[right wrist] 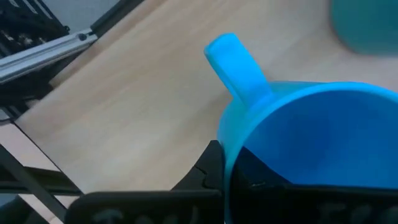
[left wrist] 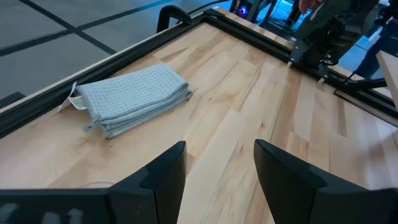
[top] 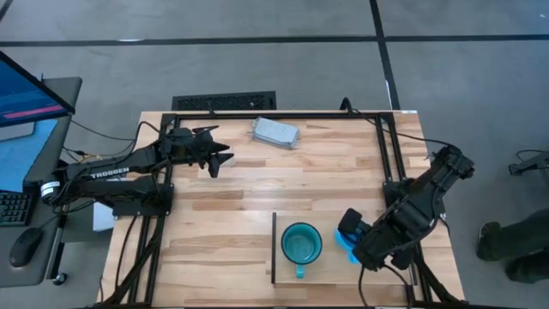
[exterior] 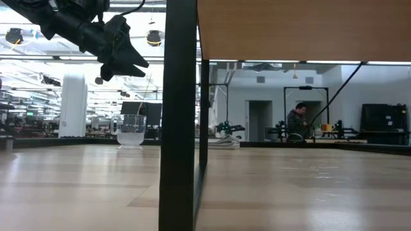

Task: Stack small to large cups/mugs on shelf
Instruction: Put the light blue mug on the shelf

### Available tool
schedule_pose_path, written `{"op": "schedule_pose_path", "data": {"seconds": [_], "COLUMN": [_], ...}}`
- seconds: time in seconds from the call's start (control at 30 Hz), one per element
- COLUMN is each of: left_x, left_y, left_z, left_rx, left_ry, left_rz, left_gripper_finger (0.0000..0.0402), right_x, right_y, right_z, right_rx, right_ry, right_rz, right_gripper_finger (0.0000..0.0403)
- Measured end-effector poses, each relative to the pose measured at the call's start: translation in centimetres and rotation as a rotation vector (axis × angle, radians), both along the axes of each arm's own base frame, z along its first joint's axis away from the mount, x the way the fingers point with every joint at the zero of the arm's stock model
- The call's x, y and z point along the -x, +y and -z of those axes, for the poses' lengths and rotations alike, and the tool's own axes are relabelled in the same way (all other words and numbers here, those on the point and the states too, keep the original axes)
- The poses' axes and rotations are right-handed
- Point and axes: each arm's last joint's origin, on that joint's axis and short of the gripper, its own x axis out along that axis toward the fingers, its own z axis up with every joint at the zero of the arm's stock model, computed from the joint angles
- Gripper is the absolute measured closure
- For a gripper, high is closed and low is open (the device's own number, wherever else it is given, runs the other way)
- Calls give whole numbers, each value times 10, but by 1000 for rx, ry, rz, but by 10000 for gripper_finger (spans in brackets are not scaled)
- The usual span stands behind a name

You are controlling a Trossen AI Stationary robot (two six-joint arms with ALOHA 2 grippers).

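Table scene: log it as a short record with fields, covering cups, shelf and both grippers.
teal mug: upright on the shelf
blue mug: rim pinched by the right gripper, beside the teal mug
clear cup: standing on the table, below the left gripper
left gripper: open, empty, raised
folded cloth: far table edge
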Motion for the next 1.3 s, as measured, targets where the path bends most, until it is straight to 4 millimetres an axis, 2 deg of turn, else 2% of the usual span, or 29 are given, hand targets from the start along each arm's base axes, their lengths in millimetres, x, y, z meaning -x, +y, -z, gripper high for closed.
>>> {"op": "schedule_pose_path", "data": {"seconds": [0.23,0.5,1.3], "left_x": [0,0,2], "left_y": [0,0,-1], "left_z": [0,0,6], "left_rx": [1,2,38], "left_ry": [0,0,58], "left_rz": [0,0,-1], "left_gripper_finger": [223,223,223], "right_x": [-6,-12,-20], "right_y": [5,12,21], "right_z": [-2,8,15], "right_rx": [-70,-73,-126], "right_ry": [-46,5,15], "right_rz": [2,2,5], "right_gripper_finger": [389,389,386]}}
